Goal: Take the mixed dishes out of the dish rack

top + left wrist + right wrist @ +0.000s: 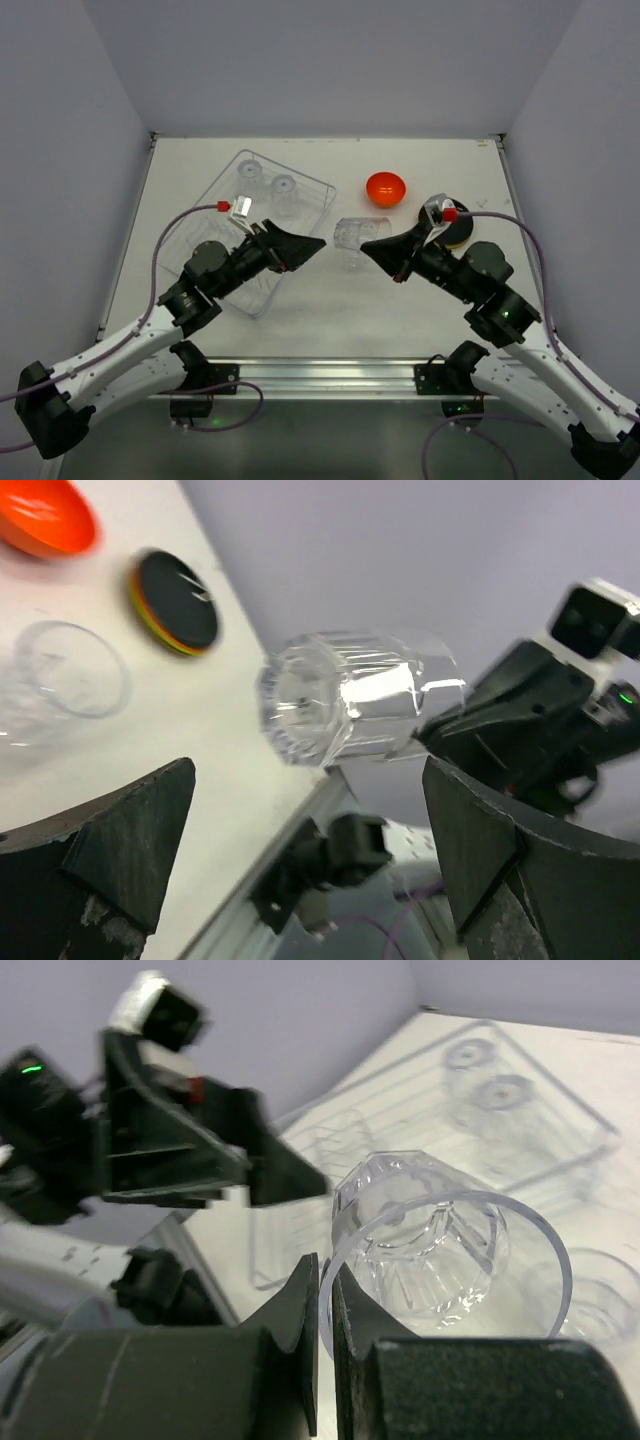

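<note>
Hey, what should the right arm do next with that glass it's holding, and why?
Probably lower the held glass onto the bare table, beside the other glass already out there. The right fingers pinch its rim alone, it hangs tipped sideways in the air, and the left fingers are spread wide, clear of it.

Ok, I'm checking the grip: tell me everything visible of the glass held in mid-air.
The glass is small, clear and ribbed, with a thick base, and looks empty. It lies sideways in the air over the table, mouth toward the right gripper, which pinches its rim. The open left gripper faces its base end without touching.
</note>
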